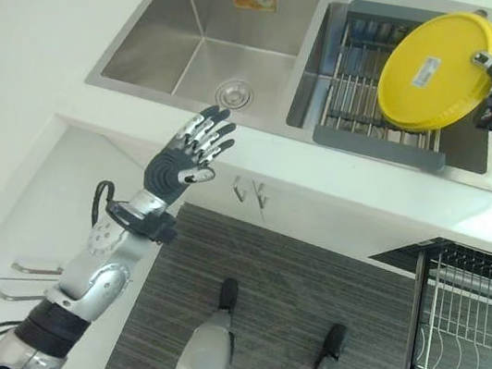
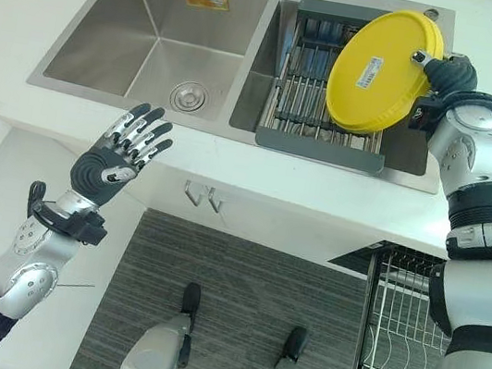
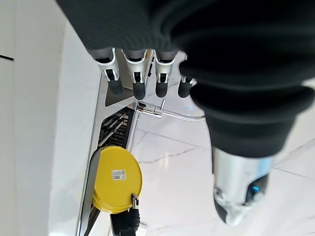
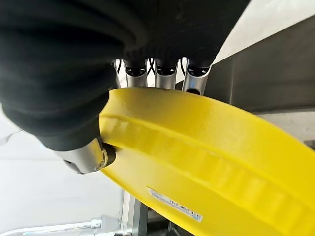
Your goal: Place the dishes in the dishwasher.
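Right hand (image 2: pixel 443 73) pinches the yellow plate (image 2: pixel 376 69) by its rim, tilted above the sink's (image 2: pixel 158 30) right basin.

The thumb presses the plate's underside near the edge while the fingers (image 4: pixel 162 78) curl over the far side of the rim, so the plate sits clamped between them, its bottom with a small white label (image 1: pixel 426 72) facing up toward the head camera. It is a round, bright yellow plate with a raised foot ring, held clear of the dark drying rack (image 2: pixel 322 89) lying in that basin. The sink's left basin, with its drain (image 1: pixel 234 95), stands apart from the plate. Below the sink's right end, the dishwasher rack (image 1: pixel 472 323) is pulled out. The left hand (image 1: pixel 190 152) hovers in front of the sink's near edge, fingers straight and spread, holding nothing.
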